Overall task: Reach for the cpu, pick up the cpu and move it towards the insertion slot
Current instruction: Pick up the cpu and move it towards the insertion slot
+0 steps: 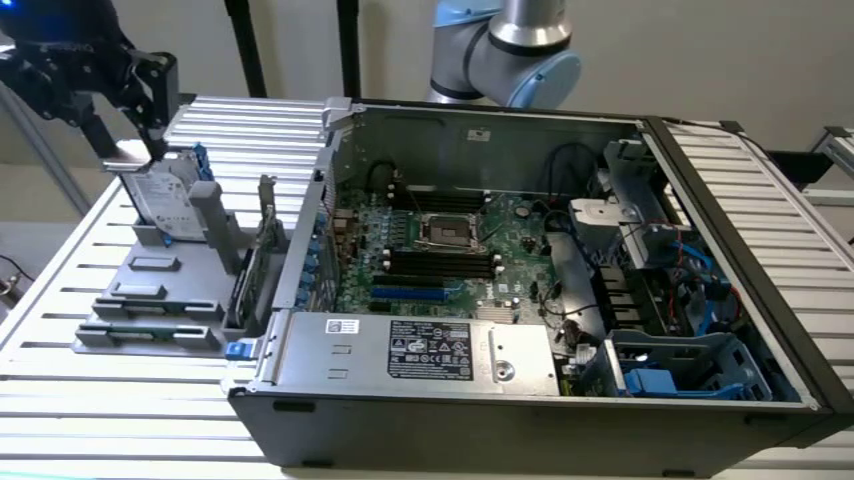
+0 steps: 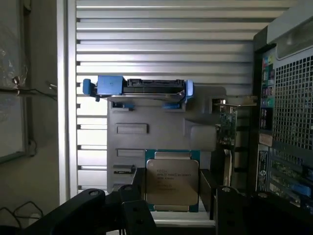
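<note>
One robot arm point(image 1: 514, 45) shows a grey-and-blue joint at twelve o'clock in the exterior view, behind an open computer case point(image 1: 534, 430). Its black wrist end hangs at ten o'clock, on the exterior view's left. The fingers point(image 1: 150, 125) point down over a grey parts fixture point(image 1: 147, 300) that stands on a slatted metal surface point(image 1: 80, 420). The fingertips are about level with the top edge of an upright hard drive point(image 1: 167, 200) with blue rails, just beside it.

In the wrist view the two dark fingers are set only as far apart as the cpu point(image 2: 172, 182) is wide. One presses on each of two opposite edges, so the chip is clamped between them. The cpu is a small flat square with a silvery-grey metal lid, a few faint lines of print and a thin blue-green rim. Its flat face is turned toward the wrist camera. Beyond it lie the grey fixture and, further off, the hard drive.

The insertion slot point(image 1: 451, 232) is a square socket with a silver frame and dark centre on the green board inside the case. In the exterior view it lies between three and four o'clock from the fingers, well apart from the cpu
</note>
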You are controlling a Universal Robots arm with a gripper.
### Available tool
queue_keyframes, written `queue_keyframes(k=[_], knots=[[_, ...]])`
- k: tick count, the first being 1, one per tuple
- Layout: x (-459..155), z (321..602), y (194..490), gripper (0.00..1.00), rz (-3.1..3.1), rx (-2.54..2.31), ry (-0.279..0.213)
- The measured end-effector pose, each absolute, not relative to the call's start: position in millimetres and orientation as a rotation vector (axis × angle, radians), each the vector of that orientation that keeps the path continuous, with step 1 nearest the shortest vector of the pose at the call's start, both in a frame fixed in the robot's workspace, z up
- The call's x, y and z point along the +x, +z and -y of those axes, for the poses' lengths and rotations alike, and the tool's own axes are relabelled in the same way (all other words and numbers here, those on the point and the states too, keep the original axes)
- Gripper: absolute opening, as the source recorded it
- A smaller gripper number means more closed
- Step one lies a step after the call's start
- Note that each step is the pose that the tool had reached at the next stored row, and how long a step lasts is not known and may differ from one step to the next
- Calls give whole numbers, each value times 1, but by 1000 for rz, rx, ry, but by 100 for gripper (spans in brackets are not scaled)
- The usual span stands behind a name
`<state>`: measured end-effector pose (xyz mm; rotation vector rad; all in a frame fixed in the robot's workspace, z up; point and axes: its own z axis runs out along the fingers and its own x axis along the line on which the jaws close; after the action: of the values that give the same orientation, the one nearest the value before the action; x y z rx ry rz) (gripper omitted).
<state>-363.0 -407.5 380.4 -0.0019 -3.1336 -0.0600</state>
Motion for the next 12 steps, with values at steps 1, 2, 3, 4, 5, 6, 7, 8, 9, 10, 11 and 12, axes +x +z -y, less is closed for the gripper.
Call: queue_keyframes(k=[1,2,3,4,5,6,7,8,9,10,11,12], knots=[[-359,408,384,54,3133,-2,-60],[-354,408,387,54,3133,-2,-60],[-350,408,388,54,3133,-2,-60],[-345,408,390,54,3133,-2,-60],[-341,408,391,54,3133,-2,-60],[-336,408,393,54,3133,-2,-60],[-331,408,394,54,3133,-2,-60],[-327,408,395,54,3133,-2,-60],[-322,408,396,54,3133,-2,-60],[-318,408,397,54,3133,-2,-60],[-313,408,398,54,3133,-2,-60],[-309,408,399,54,3133,-2,-60]])
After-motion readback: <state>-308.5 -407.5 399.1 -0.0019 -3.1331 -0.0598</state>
